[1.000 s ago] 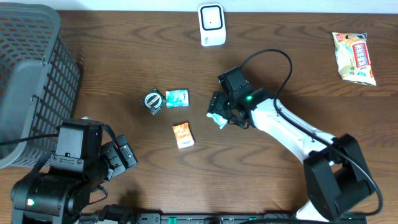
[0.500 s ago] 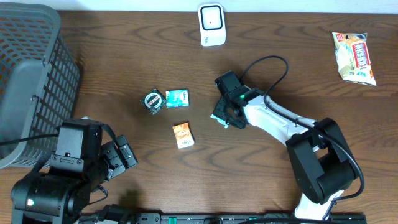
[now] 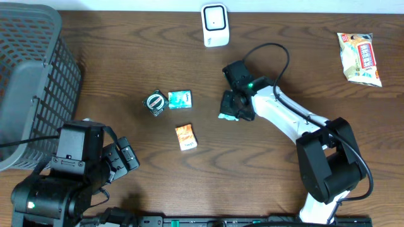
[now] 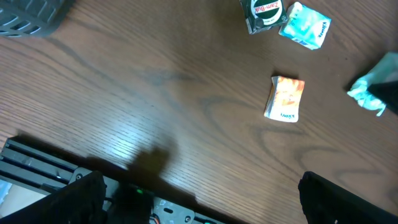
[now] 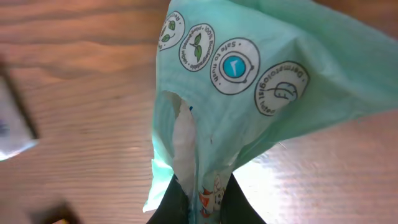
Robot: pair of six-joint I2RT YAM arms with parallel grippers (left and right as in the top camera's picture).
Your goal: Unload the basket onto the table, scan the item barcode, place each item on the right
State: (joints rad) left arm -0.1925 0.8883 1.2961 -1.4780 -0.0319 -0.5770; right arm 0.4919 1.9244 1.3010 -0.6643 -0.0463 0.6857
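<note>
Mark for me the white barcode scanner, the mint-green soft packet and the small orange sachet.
white barcode scanner (image 3: pixel 214 25), overhead view, its front face.
mint-green soft packet (image 5: pixel 261 134), right wrist view, plain film under the round badges.
small orange sachet (image 4: pixel 285 98), left wrist view, middle of its top face.

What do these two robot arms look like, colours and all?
The right arm has a smooth white shell between chunky black joints, a small green light, and a thin black cable looping above the right hand, which is black. The left arm is blocky and all black, with a green dot and a black left hand.
</note>
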